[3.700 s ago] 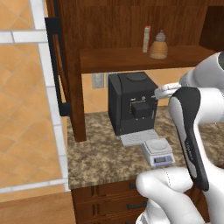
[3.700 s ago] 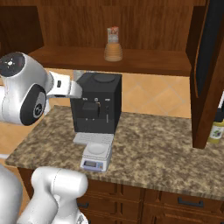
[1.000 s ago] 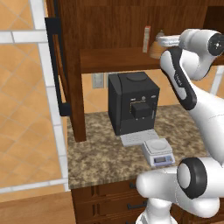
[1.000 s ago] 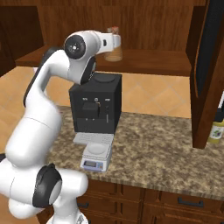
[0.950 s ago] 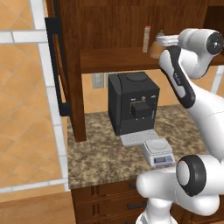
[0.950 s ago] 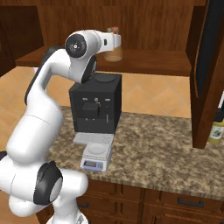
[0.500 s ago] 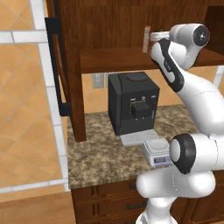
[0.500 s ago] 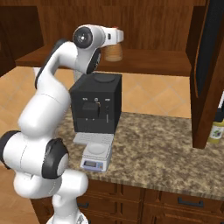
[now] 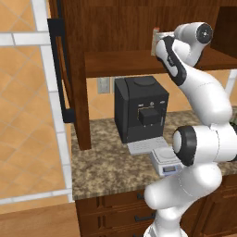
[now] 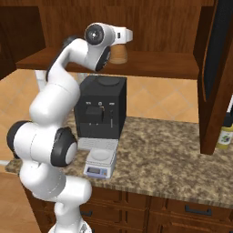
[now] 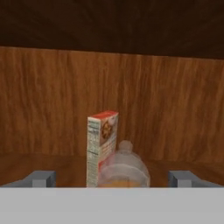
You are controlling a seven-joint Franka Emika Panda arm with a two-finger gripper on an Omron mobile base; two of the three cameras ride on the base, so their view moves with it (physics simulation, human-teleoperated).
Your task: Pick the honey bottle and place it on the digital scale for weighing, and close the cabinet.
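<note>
The honey bottle (image 10: 119, 54) stands on the shelf of the open cabinet (image 10: 150, 63), amber with a grey cap. In the hand view the honey bottle (image 11: 124, 168) is close ahead, level with my open gripper (image 11: 111, 179), whose fingertips (image 11: 41, 178) stand wide to either side of it without touching. A tall beige-and-red box (image 11: 101, 146) stands just left of the bottle and behind it. My gripper (image 10: 129, 36) reaches in at shelf height; in the left base view the arm hides the bottle. The digital scale (image 10: 100, 164) sits on the counter in front of the coffee machine.
The black coffee machine (image 9: 141, 113) stands under the shelf. One cabinet door (image 9: 58, 69) hangs open at the left, another door (image 10: 218, 68) at the right. A yellowish bottle (image 10: 224, 134) stands at the counter's far right. Drawers (image 9: 120, 213) run below the granite counter.
The arm has swung up from in front of the coffee machine to the shelf. Over the last second the hand has moved in toward the honey bottle.
</note>
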